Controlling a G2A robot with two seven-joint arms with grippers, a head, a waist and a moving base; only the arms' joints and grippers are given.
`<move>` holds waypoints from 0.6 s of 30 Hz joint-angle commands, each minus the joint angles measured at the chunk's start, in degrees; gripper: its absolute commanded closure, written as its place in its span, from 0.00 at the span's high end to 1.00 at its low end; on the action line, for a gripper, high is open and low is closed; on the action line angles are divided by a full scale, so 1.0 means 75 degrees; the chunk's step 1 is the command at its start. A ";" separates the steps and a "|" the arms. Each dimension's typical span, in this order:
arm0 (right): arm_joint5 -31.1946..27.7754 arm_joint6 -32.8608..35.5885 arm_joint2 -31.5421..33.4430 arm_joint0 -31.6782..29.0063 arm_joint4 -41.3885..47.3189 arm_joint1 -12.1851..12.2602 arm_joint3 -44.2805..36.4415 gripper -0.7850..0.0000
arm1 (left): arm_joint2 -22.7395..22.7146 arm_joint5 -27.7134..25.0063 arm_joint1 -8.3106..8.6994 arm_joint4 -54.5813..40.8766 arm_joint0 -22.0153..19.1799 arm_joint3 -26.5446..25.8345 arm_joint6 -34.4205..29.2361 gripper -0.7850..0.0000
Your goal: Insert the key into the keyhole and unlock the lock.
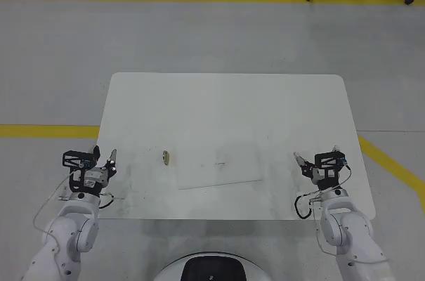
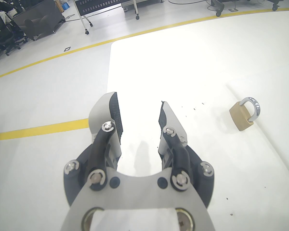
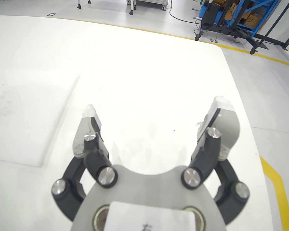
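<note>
You have bright, even light from overhead. The white table (image 2: 183, 61) is washed out nearly to glare in both wrist views. Shadows are faint: a soft one beside the padlock (image 2: 239, 119) and pale ones under the fingers (image 2: 105, 117). The table's far edge bows near the frame edges.

1. The top view looks down from high above the near edge and takes in the whole white table (image 1: 226, 98), with both arms at its near corners.
2. The left wrist view sits close behind the left gripper (image 2: 138, 99), low over the near left corner. It faces far and slightly right, and shares the padlock (image 2: 243, 117) with the top view.
3. The right wrist view sits close behind the right gripper (image 3: 155, 104), low over the near right corner. It faces far, and shares the flat mat (image 3: 26, 121) with the top view.
</note>
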 commanded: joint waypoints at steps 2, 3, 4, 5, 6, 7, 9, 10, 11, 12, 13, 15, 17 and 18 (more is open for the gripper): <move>0.0000 0.0000 0.0000 0.0000 0.0000 0.0000 0.0000 1.00 | 0.0000 0.0000 0.0000 0.0000 0.0000 0.0000 0.0000 0.47; 0.0000 0.0000 0.0000 0.0000 0.0000 0.0000 0.0000 1.00 | 0.0000 0.0000 0.0000 0.0000 0.0000 0.0000 0.0000 0.46; 0.0000 0.0000 0.0000 0.0000 0.0000 0.0000 0.0000 1.00 | 0.0000 0.0000 0.0000 0.0000 0.0000 0.0000 0.0000 0.47; -0.0029 -0.0020 -0.0011 0.0009 -0.0028 0.0001 -0.0037 1.00 | 0.0000 0.0000 0.0000 0.0000 0.0000 0.0000 0.0000 1.00; -0.0106 -0.0052 -0.0051 0.0031 -0.0145 0.0003 -0.0160 1.00 | 0.0000 0.0000 0.0000 0.0000 0.0000 0.0000 0.0000 1.00; -0.0130 -0.0029 -0.0082 0.0068 -0.0303 0.0005 -0.0261 1.00 | 0.0000 0.0000 0.0000 0.0000 0.0000 0.0000 0.0000 1.00; -0.0303 0.0209 -0.0227 0.0198 -0.0494 0.0005 -0.0420 1.00 | 0.0000 0.0000 0.0000 0.0000 0.0000 0.0000 0.0000 1.00; -0.0427 0.0343 -0.0310 0.0296 -0.0569 0.0006 -0.0481 1.00 | 0.0000 0.0000 0.0000 0.0000 0.0000 0.0000 0.0000 1.00; -0.0515 0.0462 -0.0399 0.0392 -0.0640 0.0003 -0.0535 1.00 | 0.0000 0.0000 0.0000 0.0000 0.0000 0.0000 0.0000 1.00; -0.0614 0.0562 -0.0495 0.0483 -0.0721 0.0001 -0.0579 1.00 | 0.0000 0.0000 0.0000 0.0000 0.0000 0.0000 0.0000 1.00; -0.0642 0.0648 -0.0562 0.0571 -0.0833 -0.0001 -0.0602 1.00 | 0.0000 0.0000 0.0000 0.0000 0.0000 0.0000 0.0000 1.00; -0.0543 0.0689 -0.0609 0.0642 -0.0990 -0.0008 -0.0649 1.00 | 0.0000 0.0000 0.0000 0.0000 0.0000 0.0000 0.0000 1.00; -0.0543 0.0689 -0.0609 0.0642 -0.0990 -0.0008 -0.0649 1.00 | 0.0000 0.0000 0.0000 0.0000 0.0000 0.0000 0.0000 1.00; -0.0543 0.0689 -0.0609 0.0642 -0.0990 -0.0008 -0.0649 1.00 | 0.0000 0.0000 0.0000 0.0000 0.0000 0.0000 0.0000 1.00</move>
